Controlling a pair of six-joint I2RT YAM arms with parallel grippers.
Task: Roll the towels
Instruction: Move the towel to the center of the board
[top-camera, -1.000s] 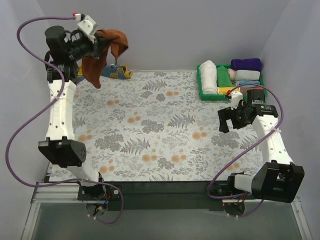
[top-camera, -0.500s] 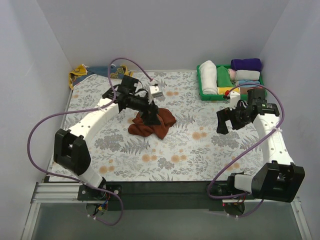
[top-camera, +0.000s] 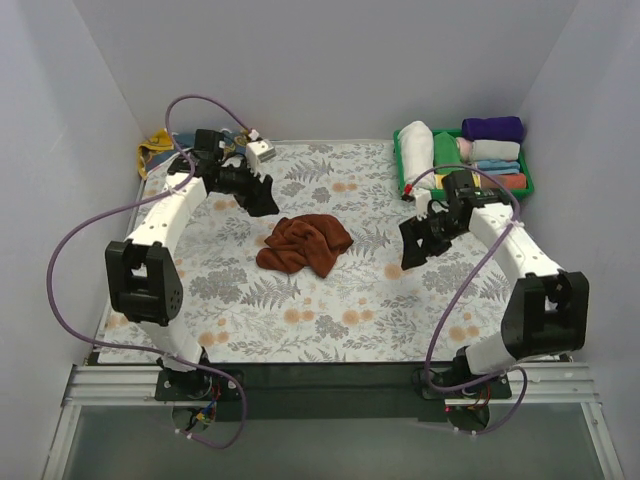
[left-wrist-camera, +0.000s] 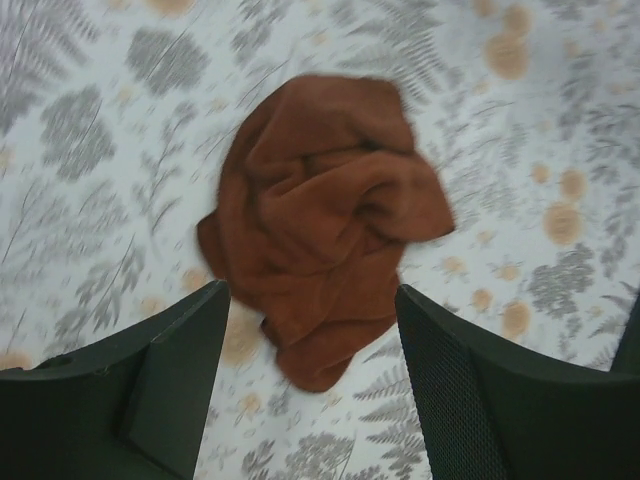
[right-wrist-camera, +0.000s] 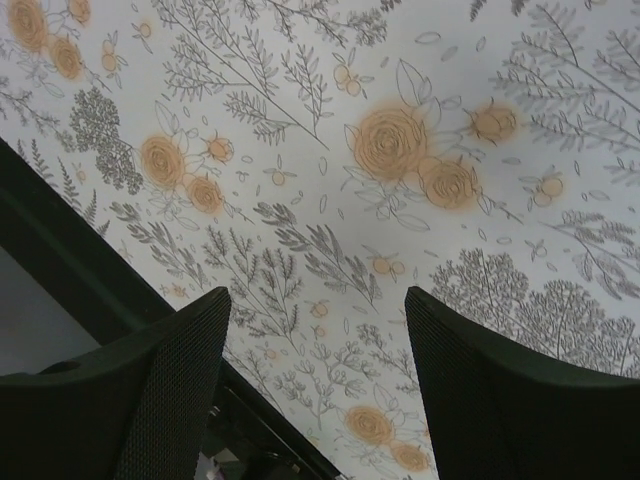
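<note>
- The step in hand, as I judge it, comes just after the towel was set down on the table. The rust-brown towel (top-camera: 305, 245) lies in a crumpled heap near the middle of the floral table (top-camera: 330, 310) — neither flat nor rolled.
- Your left gripper (top-camera: 262, 198) hovers just behind and to the left of the heap, jaws apart with nothing between them. Its wrist view shows the towel beyond the fingertips, untouched.
- Your right gripper (top-camera: 415, 245) hangs to the right of the heap and apart from it, jaws likewise spread and empty. Its wrist view shows only tabletop and the table's dark front edge.
- The next move likely calls for spreading the cloth flat before any rolling. The folds hide the corners, so look for a free edge to pinch.
- The mustard-yellow towel (top-camera: 155, 150) sits bunched in the far left corner, unrolled.
- The green tray (top-camera: 401, 165) at far right holds rolled cloths — a white roll (top-camera: 418, 155), a green one beside it and a purple roll (top-camera: 492, 128) at its back. There are also a few pale and orange ones that I can't tell apart.
</note>
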